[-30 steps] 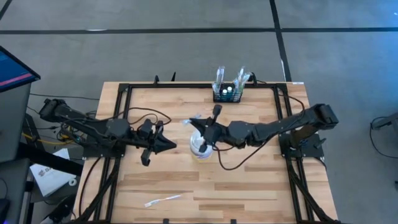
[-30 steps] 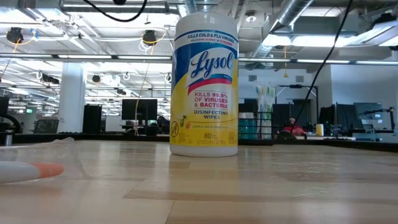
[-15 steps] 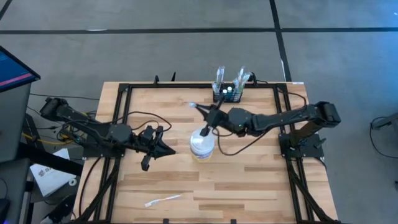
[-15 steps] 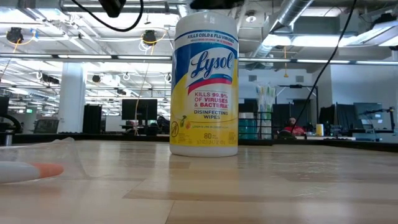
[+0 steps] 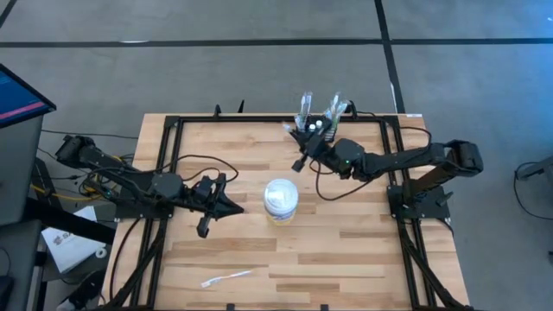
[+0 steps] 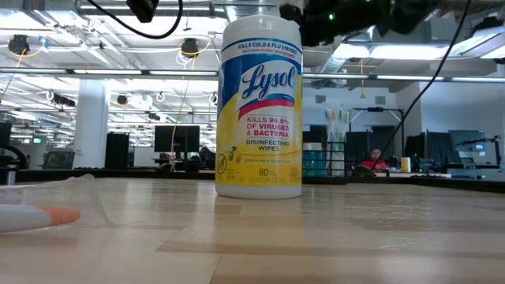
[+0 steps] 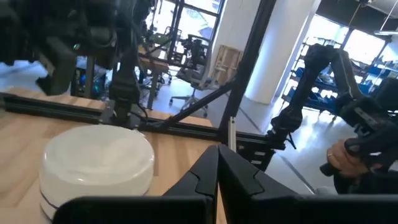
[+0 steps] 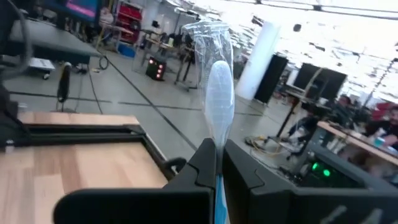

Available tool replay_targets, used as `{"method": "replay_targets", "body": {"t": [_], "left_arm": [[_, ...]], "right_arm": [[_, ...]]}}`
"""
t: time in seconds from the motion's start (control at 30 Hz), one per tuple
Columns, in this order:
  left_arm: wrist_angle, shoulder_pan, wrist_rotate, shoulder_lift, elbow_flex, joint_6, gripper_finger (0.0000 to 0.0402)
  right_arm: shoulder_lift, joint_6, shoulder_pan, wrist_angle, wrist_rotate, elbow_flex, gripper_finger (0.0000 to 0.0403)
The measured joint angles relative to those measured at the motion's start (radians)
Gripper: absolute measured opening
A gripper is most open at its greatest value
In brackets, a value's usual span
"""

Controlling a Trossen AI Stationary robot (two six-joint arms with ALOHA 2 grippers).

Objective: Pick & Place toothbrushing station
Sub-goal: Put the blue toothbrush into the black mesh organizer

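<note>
Two dark arms in the high view: the right claw [image 5: 301, 161] sits just beside the small black slotted toothbrushing station [image 5: 316, 130] at the desk's [image 5: 346, 250] far edge; the left claw [image 5: 233, 205] waits closed. In the right wrist view it grips a plastic-wrapped toothbrush [image 8: 217, 99]; I would lower this upright into a free slot.

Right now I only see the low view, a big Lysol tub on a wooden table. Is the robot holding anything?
Observer: Yes, the right tool is shut on a wrapped toothbrush.
Operator: Where is that?
Observer: Raised, right beside the black toothbrushing station.
Operator: And the other arm?
Observer: The left tool waits shut and empty, to the left of the tub.
</note>
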Motion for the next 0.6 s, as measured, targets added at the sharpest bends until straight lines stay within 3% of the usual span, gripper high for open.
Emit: {"method": "replay_targets", "body": {"t": [0.2, 0.6], "left_arm": [[0.003, 0.000, -0.007, 0.000, 0.000, 0.049, 0.0002], [0.003, 0.000, -0.010, 0.000, 0.000, 0.105, 0.0002]], "right_arm": [[-0.002, 0.056, -0.083, 0.101, -0.059, -0.080, 0.0000], [0.003, 0.151, -0.262, 0.142, -0.156, -0.145, 0.0000]]}}
